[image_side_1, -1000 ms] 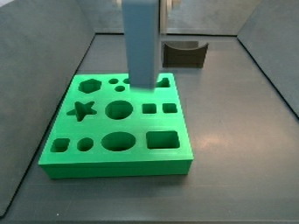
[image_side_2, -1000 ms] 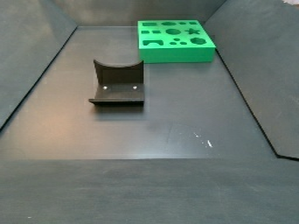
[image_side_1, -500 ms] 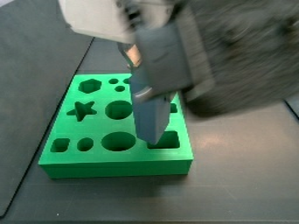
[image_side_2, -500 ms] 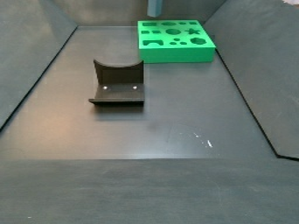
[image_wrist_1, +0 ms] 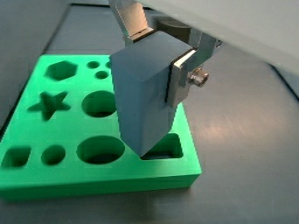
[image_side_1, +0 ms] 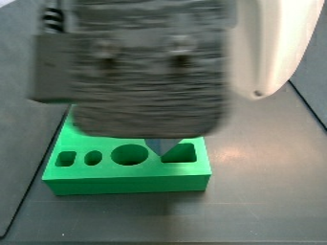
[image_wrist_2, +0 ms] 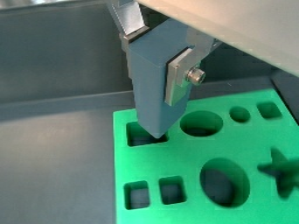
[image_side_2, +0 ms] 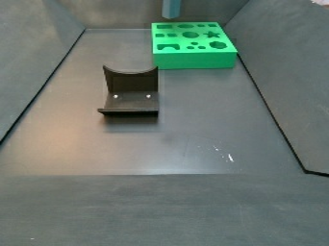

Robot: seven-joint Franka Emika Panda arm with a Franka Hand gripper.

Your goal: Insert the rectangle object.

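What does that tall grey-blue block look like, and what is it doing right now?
The tall grey-blue rectangular block is plain, smooth and flat-sided, like plastic. It stands nearly upright, clamped in the gripper, with one silver finger plate pressed flat to its side. In both wrist views its lower end hovers above the rectangular hole at a corner of the green board.

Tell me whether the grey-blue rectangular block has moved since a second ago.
Yes. The grey-blue rectangular block, held in the gripper, came down over the green board towards its front rectangular hole, tip now just above it.
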